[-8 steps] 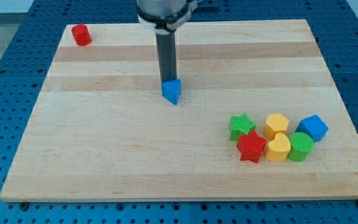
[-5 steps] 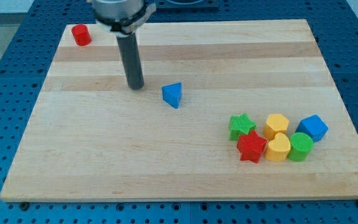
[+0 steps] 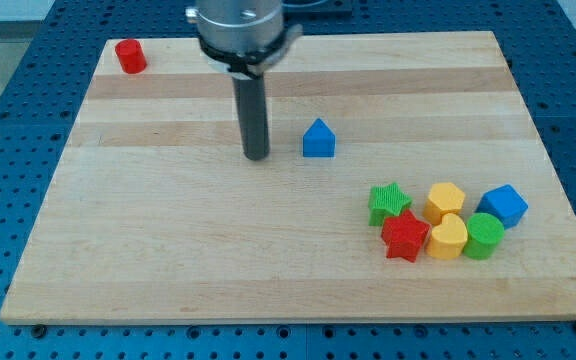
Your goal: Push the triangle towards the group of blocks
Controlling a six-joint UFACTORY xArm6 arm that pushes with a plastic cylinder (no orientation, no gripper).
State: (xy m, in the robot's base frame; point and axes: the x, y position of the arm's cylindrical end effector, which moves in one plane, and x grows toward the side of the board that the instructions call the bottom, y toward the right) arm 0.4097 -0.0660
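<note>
The blue triangle [image 3: 318,139] lies on the wooden board [image 3: 168,250], a little above the middle. My tip [image 3: 257,156] rests on the board just to the triangle's left, with a small gap between them. The group sits at the view's lower right: a green star [image 3: 389,202], a red star [image 3: 405,236], a yellow hexagon [image 3: 446,201], a yellow heart-like block [image 3: 448,238], a green cylinder [image 3: 484,236] and a blue cube [image 3: 504,205].
A red cylinder [image 3: 129,55] stands alone at the board's top left corner. A blue perforated table [image 3: 8,120] surrounds the board on all sides.
My tip swung left off the triangle, then came back right. The triangle has moved to the right and slightly up, and has turned.
</note>
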